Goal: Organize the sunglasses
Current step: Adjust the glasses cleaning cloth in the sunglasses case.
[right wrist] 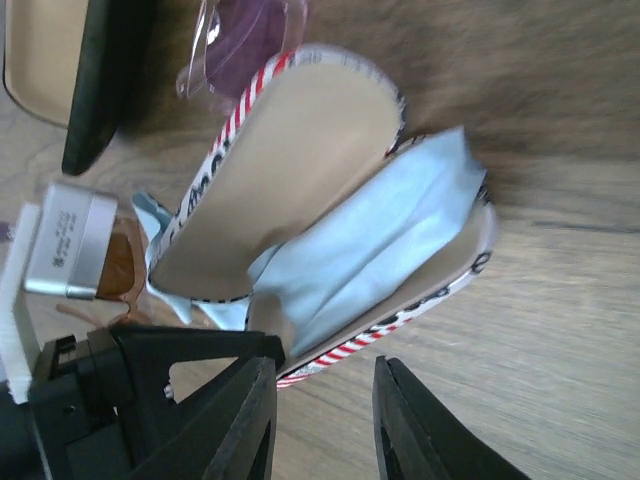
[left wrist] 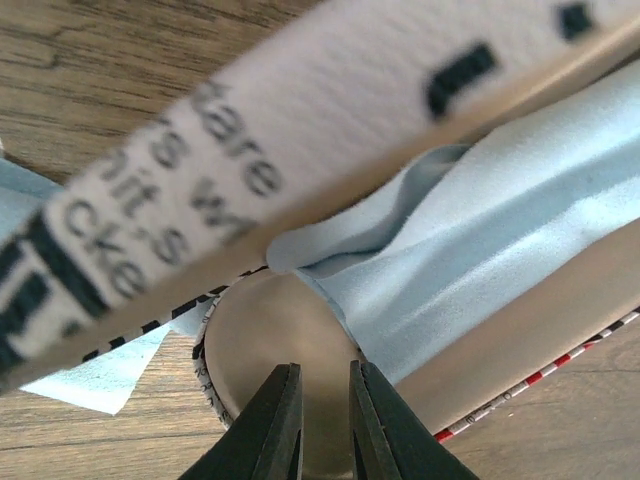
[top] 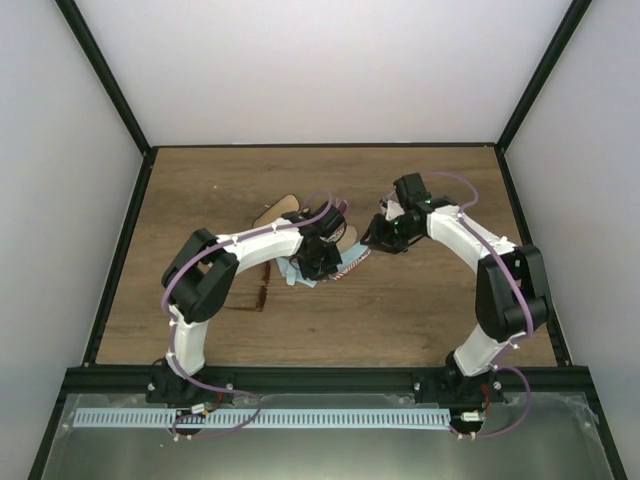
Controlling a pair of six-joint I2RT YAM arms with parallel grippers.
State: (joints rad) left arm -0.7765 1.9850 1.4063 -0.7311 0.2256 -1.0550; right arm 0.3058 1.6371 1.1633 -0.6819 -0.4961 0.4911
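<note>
Right wrist view catches sunglasses (right wrist: 118, 268) beside case (right wrist: 330, 110), right claw (right wrist: 325, 372) open, unclear grip for left claw (left wrist: 322, 370)

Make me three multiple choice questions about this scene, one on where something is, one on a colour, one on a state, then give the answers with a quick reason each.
1. Where is the bunched-up blue cloth?
A. Inside the striped case
B. Draped over an arm
C. Lying on the floor

2. What colours are the stripes on the outside of that case?
A. Green and yellow
B. Red and white
C. Blue and black

3. How is the right gripper?
A. Shut on the cloth
B. Shut on the case
C. Open, holding nothing

Answers:
1 A, the cloth lies crumpled between the two open halves of the case.
2 B, red and white bands run along its rim in the right wrist view.
3 C, its two fingers stand apart with only a bare gap between them.
</note>
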